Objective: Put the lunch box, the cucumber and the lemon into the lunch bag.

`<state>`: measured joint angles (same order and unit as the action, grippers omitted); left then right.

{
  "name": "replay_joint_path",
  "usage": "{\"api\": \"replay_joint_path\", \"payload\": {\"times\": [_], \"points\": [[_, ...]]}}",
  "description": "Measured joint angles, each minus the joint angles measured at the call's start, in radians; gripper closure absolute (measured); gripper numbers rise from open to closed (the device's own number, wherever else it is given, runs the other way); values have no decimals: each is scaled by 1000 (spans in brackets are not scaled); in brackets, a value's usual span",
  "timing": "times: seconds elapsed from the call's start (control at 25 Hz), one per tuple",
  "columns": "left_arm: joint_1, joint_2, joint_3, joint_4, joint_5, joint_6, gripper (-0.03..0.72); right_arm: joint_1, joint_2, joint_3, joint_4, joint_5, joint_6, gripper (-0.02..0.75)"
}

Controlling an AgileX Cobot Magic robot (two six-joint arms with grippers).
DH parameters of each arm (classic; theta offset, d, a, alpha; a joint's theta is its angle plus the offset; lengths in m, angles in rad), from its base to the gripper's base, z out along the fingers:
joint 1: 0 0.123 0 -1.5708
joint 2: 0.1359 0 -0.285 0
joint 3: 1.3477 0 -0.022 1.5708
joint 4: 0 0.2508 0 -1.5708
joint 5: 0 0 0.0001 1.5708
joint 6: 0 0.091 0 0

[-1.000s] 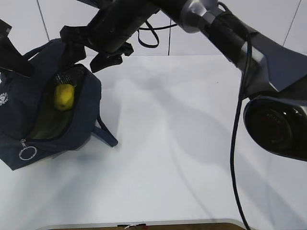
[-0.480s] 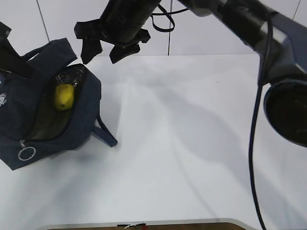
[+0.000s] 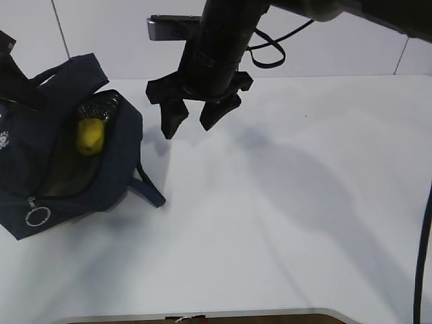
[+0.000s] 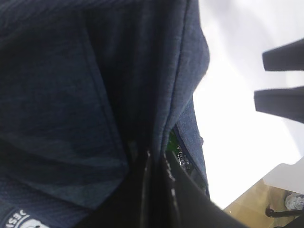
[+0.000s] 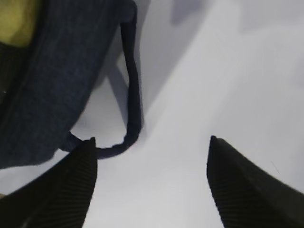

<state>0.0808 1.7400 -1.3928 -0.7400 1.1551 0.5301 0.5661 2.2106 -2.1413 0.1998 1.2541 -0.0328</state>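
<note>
Beside the lunch bag [image 3: 64,162], my right pincer [image 3: 192,116] hangs spread and empty over the white worktop [image 3: 283,216].

I see the lemon [image 3: 90,136] sitting inside the bag's open mouth, with a dark bumpy end just behind it that I take for the cucumber [image 3: 98,108]; the lunch box I cannot make out, perhaps lower in the bag. My left pincer [image 4: 154,164] looks pressed onto the bag's fabric at the far side from the right arm, I judge to keep the mouth open. My right arm reaches in from above, wrist bent down, fingers [image 5: 242,187] pointing at the worktop, the bag's strap loop [image 5: 130,95] below them.
</note>
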Motion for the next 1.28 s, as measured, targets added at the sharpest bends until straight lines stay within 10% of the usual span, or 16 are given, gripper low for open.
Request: {"api": "replay_joint_path", "payload": {"times": [1.28], "points": [[0,0,0,0,0,0,697,0,170,10,379,-289,-120,172]]}}
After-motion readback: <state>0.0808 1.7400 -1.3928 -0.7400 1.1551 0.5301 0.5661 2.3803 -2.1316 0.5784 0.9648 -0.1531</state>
